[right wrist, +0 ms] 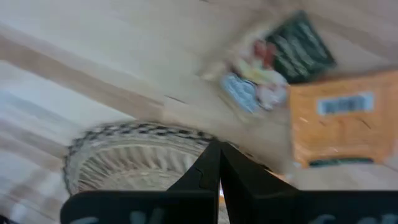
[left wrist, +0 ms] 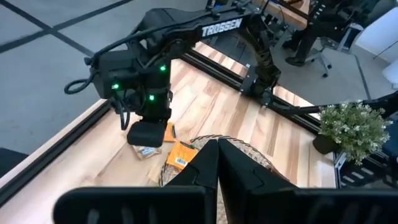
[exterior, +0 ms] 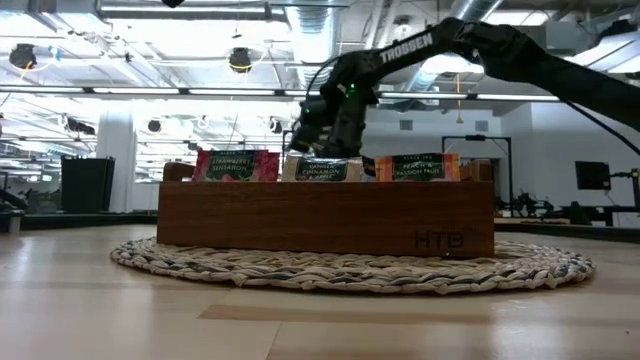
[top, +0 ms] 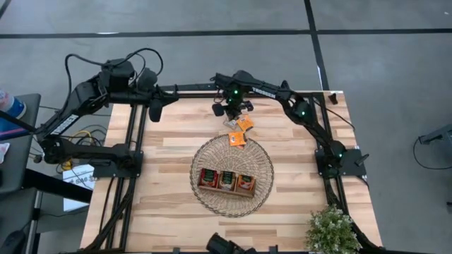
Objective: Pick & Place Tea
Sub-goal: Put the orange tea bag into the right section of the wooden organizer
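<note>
Two loose tea sachets lie flat on the table just beyond the basket's far rim: a pale one (left wrist: 147, 151) (right wrist: 273, 65) and an orange one; another orange one lies on the rim. My right gripper (top: 232, 111) (right wrist: 217, 168) hovers above them, shut, with nothing between its fingers. More sachets (exterior: 325, 168) stand upright in the wooden tray (exterior: 320, 222), which sits in the round wicker basket (top: 232, 176). My left gripper (left wrist: 217, 163) is shut and waits at the table's far left (top: 155, 109).
A potted plant (top: 332, 229) stands at the table's near right corner. Black frame rails (top: 134, 148) run along the table's left, right and far edges. Bare wood lies to the left and right of the basket. Office chairs and a room show beyond the table.
</note>
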`<state>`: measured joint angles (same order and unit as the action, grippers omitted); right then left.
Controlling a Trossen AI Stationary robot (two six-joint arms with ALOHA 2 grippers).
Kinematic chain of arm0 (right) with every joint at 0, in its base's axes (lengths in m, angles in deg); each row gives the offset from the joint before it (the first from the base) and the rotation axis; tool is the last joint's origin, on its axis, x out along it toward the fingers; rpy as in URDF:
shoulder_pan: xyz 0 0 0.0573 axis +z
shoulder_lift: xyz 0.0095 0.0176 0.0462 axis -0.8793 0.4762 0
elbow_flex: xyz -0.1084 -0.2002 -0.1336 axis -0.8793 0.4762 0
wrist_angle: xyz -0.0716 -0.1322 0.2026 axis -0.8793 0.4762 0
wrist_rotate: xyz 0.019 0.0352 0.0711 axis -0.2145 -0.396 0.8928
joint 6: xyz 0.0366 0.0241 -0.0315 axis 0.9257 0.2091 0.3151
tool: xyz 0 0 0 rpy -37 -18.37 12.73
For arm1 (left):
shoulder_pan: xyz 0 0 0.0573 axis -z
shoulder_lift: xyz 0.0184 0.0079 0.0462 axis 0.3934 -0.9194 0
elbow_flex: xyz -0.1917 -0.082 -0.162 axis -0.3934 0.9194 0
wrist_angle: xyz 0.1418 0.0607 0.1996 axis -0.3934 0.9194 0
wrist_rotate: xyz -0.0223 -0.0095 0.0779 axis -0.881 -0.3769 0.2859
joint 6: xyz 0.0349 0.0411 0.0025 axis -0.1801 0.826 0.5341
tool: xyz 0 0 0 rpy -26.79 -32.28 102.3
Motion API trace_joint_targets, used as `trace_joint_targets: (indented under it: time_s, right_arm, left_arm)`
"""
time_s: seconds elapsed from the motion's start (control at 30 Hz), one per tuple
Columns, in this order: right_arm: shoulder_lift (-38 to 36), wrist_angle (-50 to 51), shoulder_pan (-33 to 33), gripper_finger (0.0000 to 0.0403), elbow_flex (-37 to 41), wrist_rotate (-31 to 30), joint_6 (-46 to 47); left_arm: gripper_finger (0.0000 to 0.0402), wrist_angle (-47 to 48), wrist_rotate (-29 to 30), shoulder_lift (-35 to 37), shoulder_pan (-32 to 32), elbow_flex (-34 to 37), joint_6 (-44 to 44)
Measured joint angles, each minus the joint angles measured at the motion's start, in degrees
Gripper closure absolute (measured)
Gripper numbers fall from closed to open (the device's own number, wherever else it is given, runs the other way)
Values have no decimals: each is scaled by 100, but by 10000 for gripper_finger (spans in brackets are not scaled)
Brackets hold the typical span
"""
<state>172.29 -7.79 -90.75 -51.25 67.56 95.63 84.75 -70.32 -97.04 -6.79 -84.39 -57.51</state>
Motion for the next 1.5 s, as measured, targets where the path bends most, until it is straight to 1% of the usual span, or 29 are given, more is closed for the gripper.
trace_joint_targets:
  time_s: [0.07,0.23,0.3,0.37,0.43,0.53,0.63,0.73,0.8,0.87,0.93,1.0,1.07,1.13,1.23,1.3,1.4,1.5]
  right_arm:
    - [18,74,-76,403,6,44,44]
    - [-40,-697,-98,403,2,77,368]
    - [-135,-964,-94,403,2,-22,226]
    - [-292,-993,-60,403,2,-285,-216]
    - [-477,-1020,8,403,2,-653,-1074]
    - [-762,-911,74,403,0,-927,-2528]
    - [-967,-768,89,403,-5,-1057,-4344]
    - [-1066,-693,61,403,-7,-1525,-6093]
    - [-1063,-734,37,403,-7,-1698,-6836]
    - [-1026,-813,4,403,-7,-1846,-7267]
    - [-959,-902,-16,403,-6,-1993,-7464]
    - [-939,-917,-47,403,4,-1986,-7519]
    - [-944,-1069,-98,403,-2,-1748,-7547]
    - [-944,-1112,-157,403,-7,-1401,-7534]
    - [-950,-1200,-237,403,59,-1263,-7523]
    - [-968,-1320,-254,403,316,-1246,-7442]
    - [-933,-1170,-251,403,681,-1159,-7349]
    - [-946,-1261,-164,403,1067,-1165,-7450]
  left_arm:
    - [401,1,10,4,0,0,27]
    - [401,0,65,4,0,0,31]
    - [401,1,73,4,0,0,31]
    - [401,19,115,4,0,0,33]
    - [401,21,156,4,0,0,33]
    - [401,17,237,4,0,0,64]
    - [401,7,250,4,0,0,75]
    - [401,-68,250,-16,0,0,62]
    - [401,-81,253,-47,0,0,-26]
    - [401,-78,325,-55,0,0,-75]
    - [401,-80,366,-63,0,-2,-186]
    - [401,-73,379,-92,-2,-2,-281]
    - [401,-76,333,-141,-1,-2,-300]
    - [401,-72,156,-214,-2,-2,-301]
    - [401,-68,-29,-305,0,-2,-292]
    - [401,-66,-53,-361,5,-2,-307]
    - [401,-21,-7,-438,7,-2,-317]
    - [401,-25,-3,-450,7,-2,-319]
